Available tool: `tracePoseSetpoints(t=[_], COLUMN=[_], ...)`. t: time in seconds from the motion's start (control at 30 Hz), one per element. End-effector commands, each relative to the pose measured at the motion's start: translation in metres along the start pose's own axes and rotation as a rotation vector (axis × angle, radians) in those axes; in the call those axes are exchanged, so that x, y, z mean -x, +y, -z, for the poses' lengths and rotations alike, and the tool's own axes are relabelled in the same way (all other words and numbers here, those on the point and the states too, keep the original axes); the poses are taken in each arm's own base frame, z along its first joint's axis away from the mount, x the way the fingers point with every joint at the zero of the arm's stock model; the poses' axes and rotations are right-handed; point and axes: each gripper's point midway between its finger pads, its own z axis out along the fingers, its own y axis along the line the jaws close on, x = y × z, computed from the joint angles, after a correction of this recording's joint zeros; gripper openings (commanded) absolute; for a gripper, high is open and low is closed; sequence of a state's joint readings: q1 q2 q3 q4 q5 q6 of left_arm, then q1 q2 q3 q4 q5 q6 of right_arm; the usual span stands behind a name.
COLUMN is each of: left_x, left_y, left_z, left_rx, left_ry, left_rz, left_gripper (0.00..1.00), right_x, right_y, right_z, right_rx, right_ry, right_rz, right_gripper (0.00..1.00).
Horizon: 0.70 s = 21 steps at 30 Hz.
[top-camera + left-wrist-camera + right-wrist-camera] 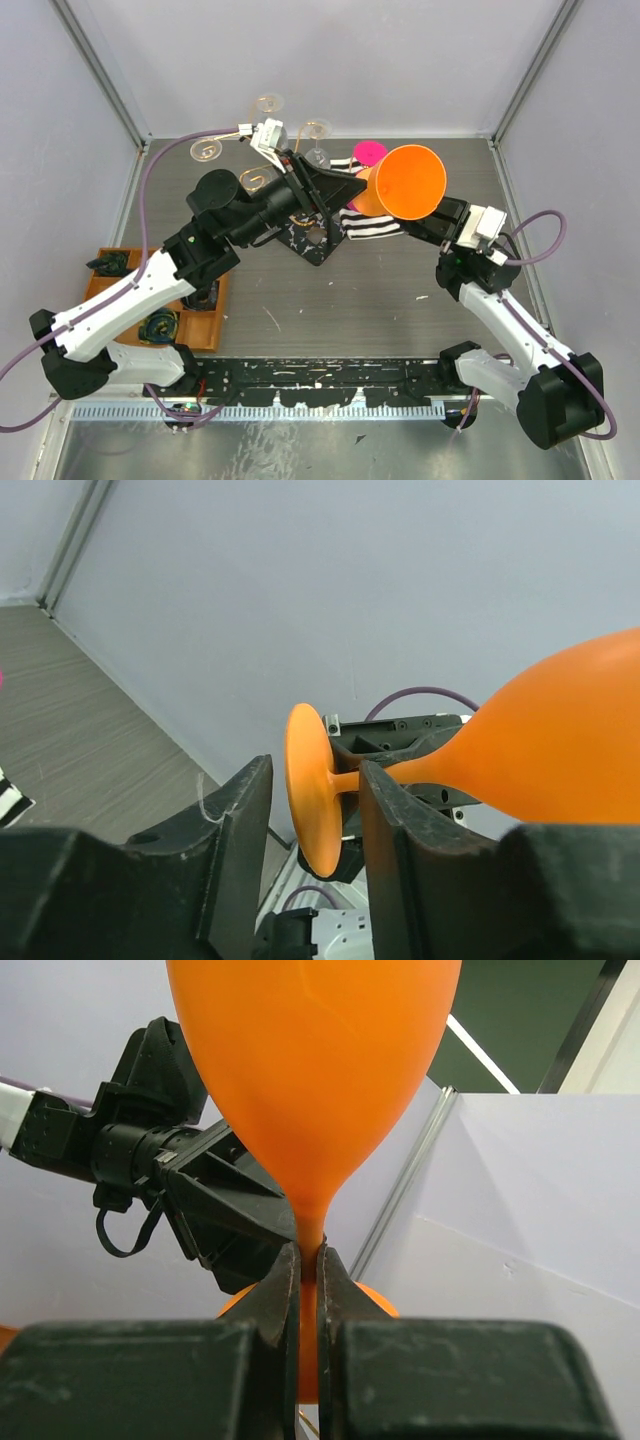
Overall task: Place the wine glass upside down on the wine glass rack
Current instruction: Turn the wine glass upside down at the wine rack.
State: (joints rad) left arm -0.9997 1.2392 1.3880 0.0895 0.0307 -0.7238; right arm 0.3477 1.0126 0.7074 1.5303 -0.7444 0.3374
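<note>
The orange wine glass (410,180) is held in the air above the table's back middle, tilted with its mouth up toward the camera. My right gripper (418,218) is shut on its stem, seen in the right wrist view (309,1270) below the bowl (310,1080). My left gripper (348,185) is open, its fingers on either side of the glass's foot (308,790) without closing on it. The wine glass rack (318,238), gold wire with scroll hooks on a black marbled base, stands under the left gripper, partly hidden.
A black-and-white striped cloth (375,226) lies right of the rack, with a pink round object (368,152) behind it. A brown tray (205,322) holding dark items sits at the left front. Grey walls close the back and sides.
</note>
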Motion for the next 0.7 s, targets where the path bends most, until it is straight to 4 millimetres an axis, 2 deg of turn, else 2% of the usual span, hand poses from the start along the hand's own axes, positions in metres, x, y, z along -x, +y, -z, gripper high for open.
tracePoseSetpoints(t=[0.0,0.17,0.67], left_x=[0.0103,0.0110,0.0064], left_y=[-0.0183,-0.0215,-0.0280], left_z=[-0.0016,-0.0005,-0.0060], left_rx=[-0.066,-0.081,-0.123], left_ry=[-0.030,-0.039,-0.026], left_rz=[0.020,0.040,0.094], left_gripper=[0.43,0.35,0.35], right_x=[0.0449,0.0430,0.0423], right_y=[0.0036,0.0028,0.0048], right_z=[-0.0116,-0.0122,-0.0158], right_rx=[0.038,0.037,0.047], right_ry=[-0.152,-0.152,-0.161], right_rz=[0.157,0.158,0.158], right_gripper=[0.01,0.01,0.01])
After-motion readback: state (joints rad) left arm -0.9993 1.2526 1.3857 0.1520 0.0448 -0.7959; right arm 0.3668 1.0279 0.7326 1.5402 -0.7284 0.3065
